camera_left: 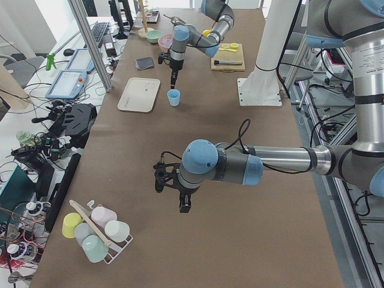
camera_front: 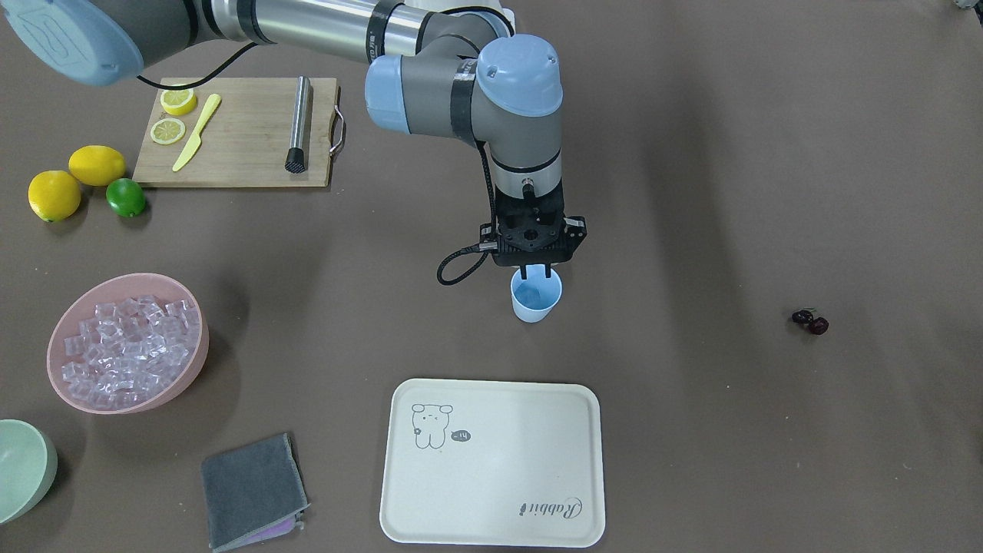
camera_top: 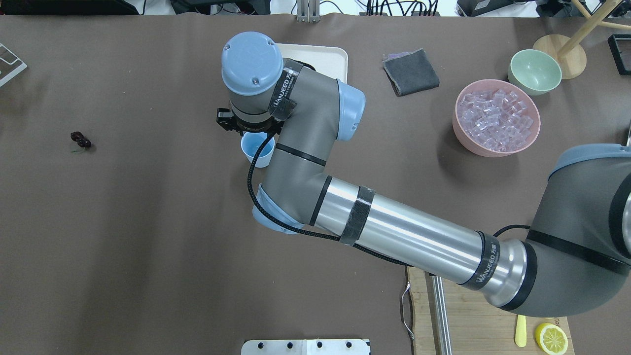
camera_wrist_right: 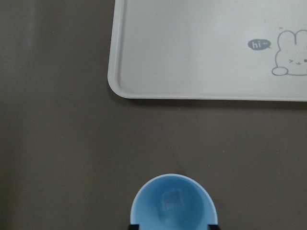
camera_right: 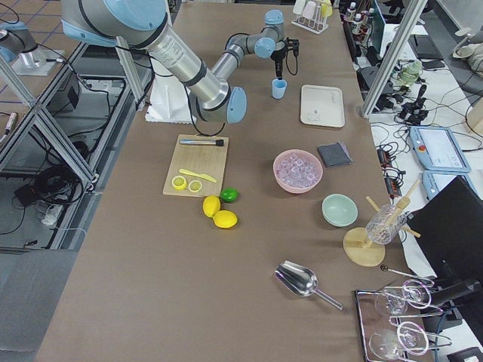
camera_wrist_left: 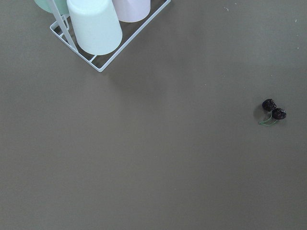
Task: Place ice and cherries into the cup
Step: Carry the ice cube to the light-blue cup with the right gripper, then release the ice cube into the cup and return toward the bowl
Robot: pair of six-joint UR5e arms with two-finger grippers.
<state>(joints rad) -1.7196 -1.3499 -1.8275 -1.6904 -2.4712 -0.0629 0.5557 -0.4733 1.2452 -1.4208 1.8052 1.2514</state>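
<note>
The light-blue cup [camera_front: 536, 299] stands upright mid-table, just behind the white tray. My right gripper [camera_front: 537, 272] hangs straight above its mouth, open, jaws a cup's width apart and empty. One clear ice cube [camera_wrist_right: 171, 200] lies on the cup's bottom. Many more ice cubes [camera_front: 127, 342] fill the pink bowl [camera_front: 192, 361]. The cherries [camera_front: 810, 321] lie on the bare table far off on my left side; the left wrist view shows them [camera_wrist_left: 273, 110] too. My left gripper [camera_left: 183, 203] hovers over the table near the cup rack; I cannot tell whether it is open.
A white tray [camera_front: 507, 476] lies in front of the cup. A grey cloth [camera_front: 249, 491] and a pale green bowl [camera_front: 23, 468] sit near the pink bowl. A cutting board [camera_front: 238, 130] holds lemon slices, a knife and a muddler. A lime [camera_front: 125, 197] lies beside two lemons.
</note>
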